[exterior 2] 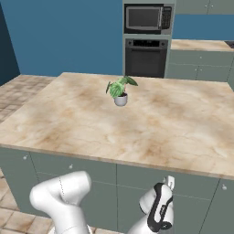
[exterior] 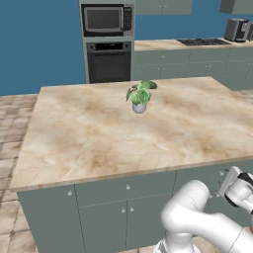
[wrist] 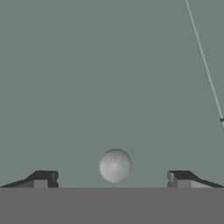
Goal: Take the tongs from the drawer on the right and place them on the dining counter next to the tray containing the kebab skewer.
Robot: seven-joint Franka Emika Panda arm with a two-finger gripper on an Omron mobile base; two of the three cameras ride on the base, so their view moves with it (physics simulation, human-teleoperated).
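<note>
In the hand view, my gripper is open, and its two dark fingertips stand wide on either side of a small round pale knob. The knob sits on the flat grey-green front of the shut drawer. In the right base view, the gripper is up against that drawer front, just under the island's marbled top. In the left base view, the hand is low at the right by the same drawer. The tongs, the tray, the kebab skewer and the dining counter are out of view.
The marbled island carries a potted plant near its middle. A like drawer lies further left, with cabinet doors below it. A wall oven with a microwave above it stands behind. Tiled floor lies to the left.
</note>
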